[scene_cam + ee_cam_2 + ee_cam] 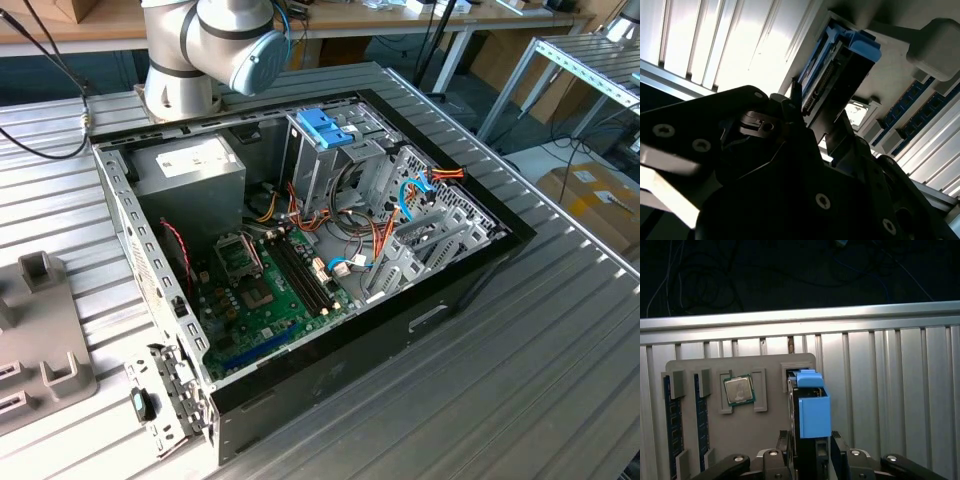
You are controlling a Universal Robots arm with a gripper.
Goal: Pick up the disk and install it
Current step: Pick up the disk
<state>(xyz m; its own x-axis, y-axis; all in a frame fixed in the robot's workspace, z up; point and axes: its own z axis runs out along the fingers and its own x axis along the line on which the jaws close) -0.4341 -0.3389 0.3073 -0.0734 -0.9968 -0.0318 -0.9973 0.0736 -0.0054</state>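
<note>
On the ribbed aluminium bench (890, 390), in the first wrist view, lies a flat grey plastic tray (770, 440) with rounded corners and raised blocks moulded into it. A square metal-topped chip (738, 389) on a green base sits in one of its recesses, and two long blue memory sticks (674, 425) lie in narrow grooves beyond it. The disk (812, 415) stands on edge over this tray: a thin black slab with a smooth light-blue plastic frame wrapped round its end, the frame stepped into a boxy tab. Its far end reaches a raised slot of the tray; whether it is seated there or lifted clear I cannot tell. The gripper (811, 450), matt black with bright screw heads, is closing on the disk, one finger at each flat side. In the exterior view an open black computer case (440, 310) lies on the bench, showing a green circuit board (260, 300), a grey metal drive cage (310, 170) with a blue latch (325, 128) on top, and the arm (215, 40) behind it.
</note>
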